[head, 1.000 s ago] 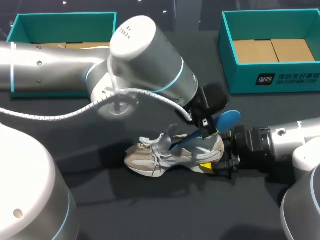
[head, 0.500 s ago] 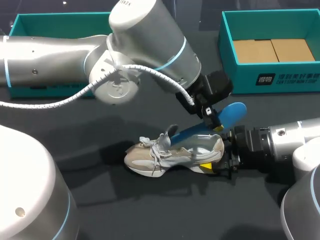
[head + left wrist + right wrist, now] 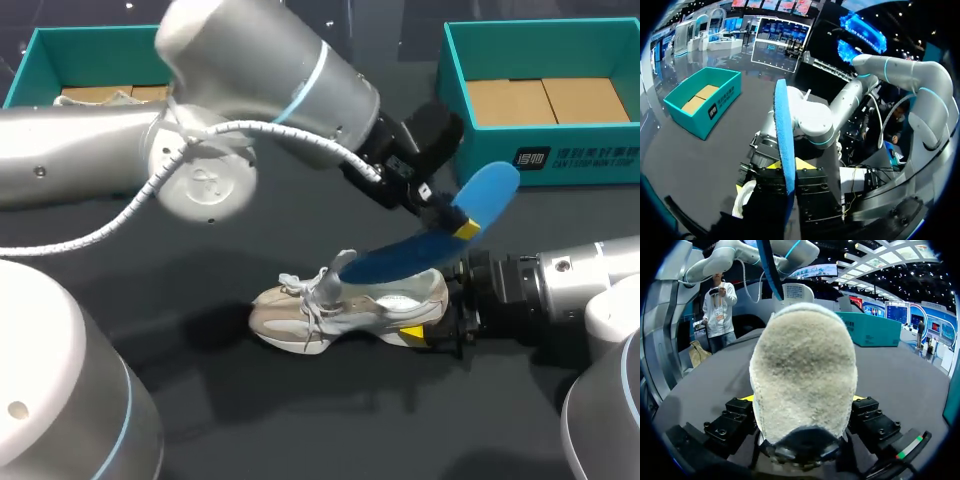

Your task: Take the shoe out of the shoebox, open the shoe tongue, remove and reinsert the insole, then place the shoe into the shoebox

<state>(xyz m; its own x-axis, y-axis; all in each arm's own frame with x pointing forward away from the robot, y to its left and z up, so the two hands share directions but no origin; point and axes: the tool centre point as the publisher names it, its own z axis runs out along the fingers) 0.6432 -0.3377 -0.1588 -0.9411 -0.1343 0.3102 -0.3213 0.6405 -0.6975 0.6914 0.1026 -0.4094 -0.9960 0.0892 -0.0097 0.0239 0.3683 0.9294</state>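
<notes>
Left gripper (image 3: 790, 167) is clamped on the long blue foam insole (image 3: 782, 125), a finger on each flat face near its heel end. In the left wrist view the insole stands edge-on between the black finger blocks, a yellow tip on either side. In the head view it slopes from that raised end down to the beige-grey mesh sneaker (image 3: 330, 312); its toe tip is at the tongue, contact with the opening can't be told. Right gripper (image 3: 802, 399) is closed on the sneaker's heel, which fills the right wrist view; the black finger blocks and yellow slivers of its fingertips show beside it. The sneaker lies on the dark tabletop (image 3: 300, 420), toe toward my left, laces loose. Tabletop shows on its near side and between it and the teal open box with a cardboard floor (image 3: 540, 160) at far right, well apart from it. A second teal open box (image 3: 40, 50) sits at far left, mostly hidden behind the left arm (image 3: 260, 90); something pale inside, can't make it out. The head view shows both boxes; the left wrist view catches the right one and an edge of the left one.
</notes>
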